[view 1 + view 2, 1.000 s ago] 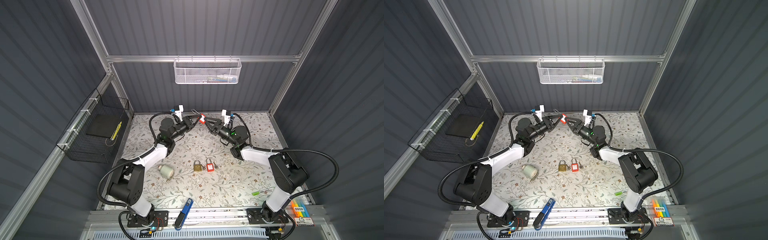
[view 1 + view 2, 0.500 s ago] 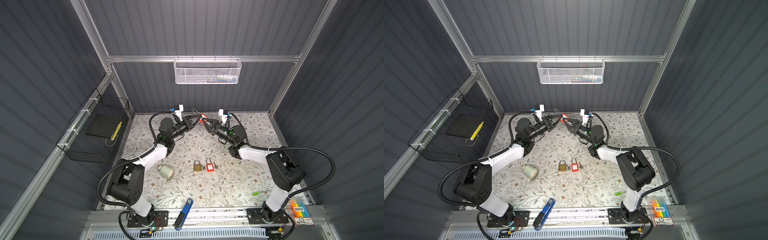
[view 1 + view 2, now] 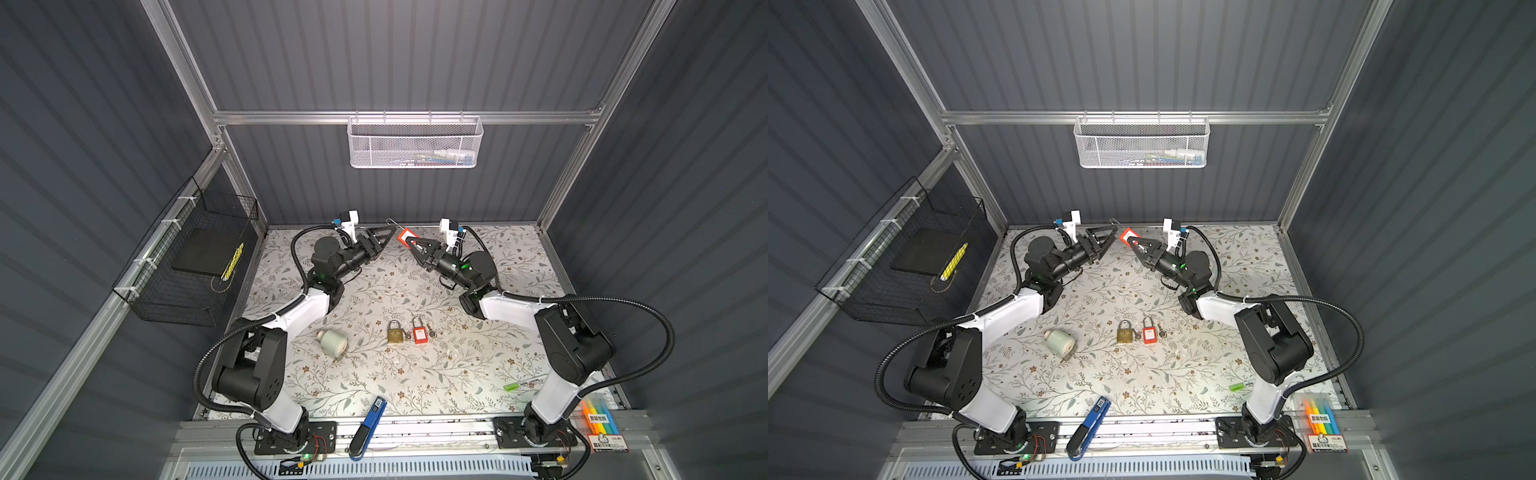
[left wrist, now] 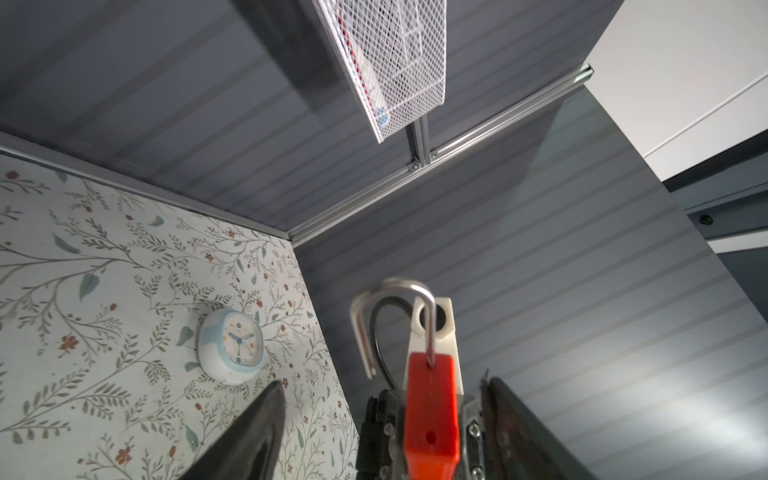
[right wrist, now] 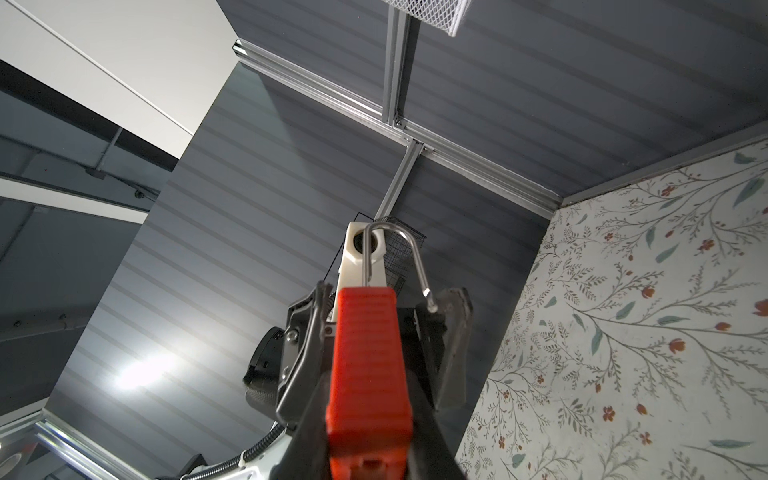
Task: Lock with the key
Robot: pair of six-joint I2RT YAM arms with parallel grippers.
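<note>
Upper centre of frame | grips red padlock point(image 3: 402, 237) in right gripper point(image 3: 410, 246), shackle point(image 4: 360, 332) open | keeps left gripper point(image 3: 387, 236) released, jaws spread either side of it.

A white mesh basket point(image 3: 415, 143) is hung on the back rail point(image 3: 291, 117); a small clock point(image 3: 332, 344) is laid on the floral mat point(image 3: 415, 282), a blue tool point(image 3: 371, 417) across its front edge

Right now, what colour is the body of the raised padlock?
Orange-red; the padlock shows best in the right wrist view.

Floral table point(image 3: 415, 291), brass padlock point(image 3: 396, 334), red padlock point(image 3: 420, 336), small key point(image 3: 433, 333), white clock point(image 3: 332, 344)
</note>
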